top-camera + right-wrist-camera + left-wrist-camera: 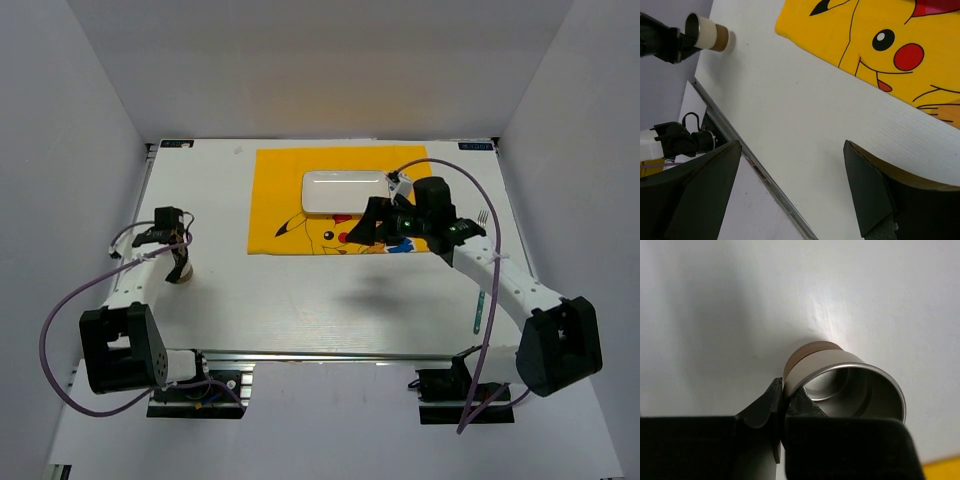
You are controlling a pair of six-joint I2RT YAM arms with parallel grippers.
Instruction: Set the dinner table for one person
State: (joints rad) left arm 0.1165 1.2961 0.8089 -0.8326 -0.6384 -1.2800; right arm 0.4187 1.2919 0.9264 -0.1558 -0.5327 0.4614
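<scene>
The white dinner table point(300, 310) carries a yellow Pikachu mat point(290, 215) at the back centre, with a white plate point(343, 193) on it. My left gripper point(178, 252) is shut on the rim of a metal cup point(180, 272) with a tan base, at the table's left side. In the left wrist view one finger point(767, 402) is outside the cup point(840, 375) and one inside it; the base is at the table surface. My right gripper point(369, 230) is open and empty, hovering over the mat's near right part and, in its own view point(792, 145), above bare table.
A fork point(483, 215) lies on the table right of the mat, beyond the right arm. The metal rail point(740, 150) runs along the near edge. The right wrist view also shows the cup point(710, 35) and the mat point(880, 45). Grey walls enclose the table.
</scene>
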